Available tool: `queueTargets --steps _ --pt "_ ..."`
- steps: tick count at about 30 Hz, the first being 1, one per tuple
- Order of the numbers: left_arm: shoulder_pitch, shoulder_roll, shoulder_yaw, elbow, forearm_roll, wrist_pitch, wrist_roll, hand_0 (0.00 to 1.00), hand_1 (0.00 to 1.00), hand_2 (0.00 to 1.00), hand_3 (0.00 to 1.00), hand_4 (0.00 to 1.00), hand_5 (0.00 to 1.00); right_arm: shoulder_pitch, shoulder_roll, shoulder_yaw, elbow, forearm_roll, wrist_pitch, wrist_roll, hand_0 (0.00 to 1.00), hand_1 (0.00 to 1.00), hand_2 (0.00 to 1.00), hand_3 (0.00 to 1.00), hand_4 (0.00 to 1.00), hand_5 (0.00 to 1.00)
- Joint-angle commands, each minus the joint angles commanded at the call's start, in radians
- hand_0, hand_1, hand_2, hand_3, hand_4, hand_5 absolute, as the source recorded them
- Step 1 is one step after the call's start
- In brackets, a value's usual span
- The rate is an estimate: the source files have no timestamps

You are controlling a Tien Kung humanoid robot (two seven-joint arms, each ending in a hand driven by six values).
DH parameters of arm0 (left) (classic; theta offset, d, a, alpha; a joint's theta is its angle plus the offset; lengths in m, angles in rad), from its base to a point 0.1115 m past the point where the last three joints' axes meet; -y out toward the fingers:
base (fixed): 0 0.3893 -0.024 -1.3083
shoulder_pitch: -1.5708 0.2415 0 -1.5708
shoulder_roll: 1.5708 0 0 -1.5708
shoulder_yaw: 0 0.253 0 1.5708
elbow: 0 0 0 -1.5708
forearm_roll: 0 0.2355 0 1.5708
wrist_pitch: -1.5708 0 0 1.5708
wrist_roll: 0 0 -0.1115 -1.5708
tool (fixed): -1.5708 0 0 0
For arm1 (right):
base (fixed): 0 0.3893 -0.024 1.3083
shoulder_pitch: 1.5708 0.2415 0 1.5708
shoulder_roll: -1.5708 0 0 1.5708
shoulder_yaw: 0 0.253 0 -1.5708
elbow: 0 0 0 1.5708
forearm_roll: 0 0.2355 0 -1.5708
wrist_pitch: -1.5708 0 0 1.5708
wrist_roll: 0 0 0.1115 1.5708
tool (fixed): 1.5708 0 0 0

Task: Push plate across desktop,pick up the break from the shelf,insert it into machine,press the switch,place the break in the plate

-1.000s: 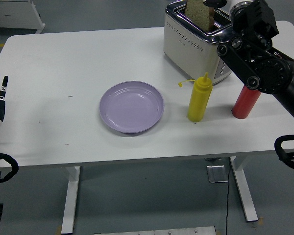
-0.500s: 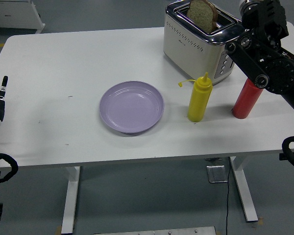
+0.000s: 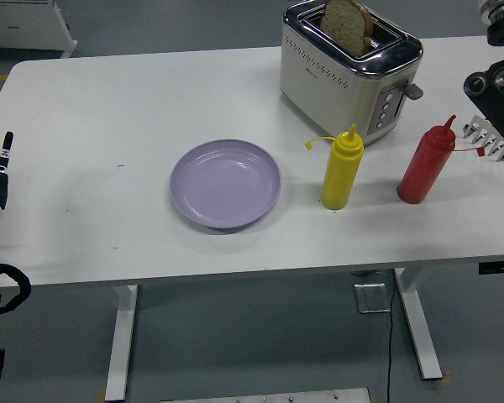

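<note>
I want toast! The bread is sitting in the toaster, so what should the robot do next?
Probably press the toaster's lever down: the bread stands high in the toaster, and the right arm has pulled away.

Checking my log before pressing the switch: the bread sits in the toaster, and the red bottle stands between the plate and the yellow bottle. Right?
Not quite. In the head view the yellow bottle stands between the plate and the red bottle. The bread does sit in the toaster.

Brown bread (image 3: 346,21) upright in toaster (image 3: 344,71); empty lilac plate (image 3: 225,183) mid-table.
</note>
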Motion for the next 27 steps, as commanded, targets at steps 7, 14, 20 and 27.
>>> queueTargets --steps 7,14,20,27 --pt "0.007 0.001 -0.008 -0.003 0.003 -0.002 0.001 0.864 0.918 0.912 0.794 0.659 0.998 -0.072 -0.122 0.058 0.042 -0.065 0.178 0.143 0.682 0.674 0.644 0.581 0.201 0.123" --pt "0.008 0.001 -0.011 -0.004 0.004 -0.003 0.003 0.86 0.918 0.91 0.794 0.659 0.998 -0.125 -0.188 0.074 0.066 -0.13 0.331 0.174 0.65 0.646 0.634 0.575 0.188 0.089" --pt "0.005 -0.001 -0.012 -0.004 0.005 -0.003 0.004 0.857 0.918 0.91 0.794 0.658 0.998 -0.147 -0.208 0.052 0.07 -0.178 0.417 0.167 0.614 0.62 0.615 0.564 0.192 0.086" --pt "0.001 -0.004 -0.012 -0.004 0.005 -0.004 0.006 0.855 0.918 0.911 0.794 0.657 0.998 -0.149 -0.21 0.027 0.052 -0.215 0.448 0.173 0.59 0.598 0.597 0.55 0.192 0.083"
